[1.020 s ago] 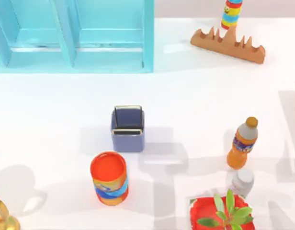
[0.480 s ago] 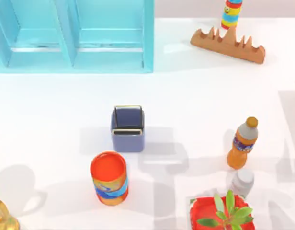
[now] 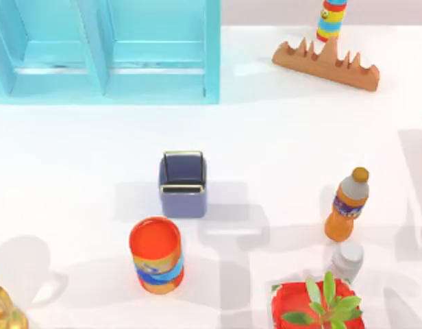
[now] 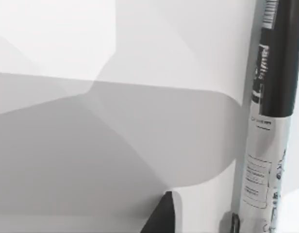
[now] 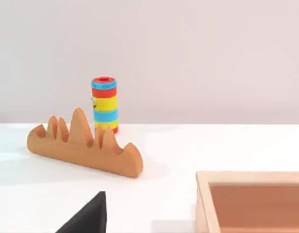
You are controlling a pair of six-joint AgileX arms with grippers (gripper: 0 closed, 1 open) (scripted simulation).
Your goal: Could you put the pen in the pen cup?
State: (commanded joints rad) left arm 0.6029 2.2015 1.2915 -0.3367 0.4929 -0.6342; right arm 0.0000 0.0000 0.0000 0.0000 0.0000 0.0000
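Lying close under the left wrist camera, the slim black-and-pale-grey pen [image 4: 266,121] looks light, stiff and slippery; grip mid-barrel. Whether either arm's jaws are released or clenched, I cannot tell. The square slate-blue pen cup [image 3: 183,184] stands mid-surface.

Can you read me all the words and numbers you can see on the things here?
None can be read.
The pen, in the left wrist view: printed lines and a barcode-like mark, too blurred to read.
The orange bottle, in the top view: a blue label, too small to read.
The orange can: a blue-and-yellow band, no letters I can make out.
The pen cup: plain.
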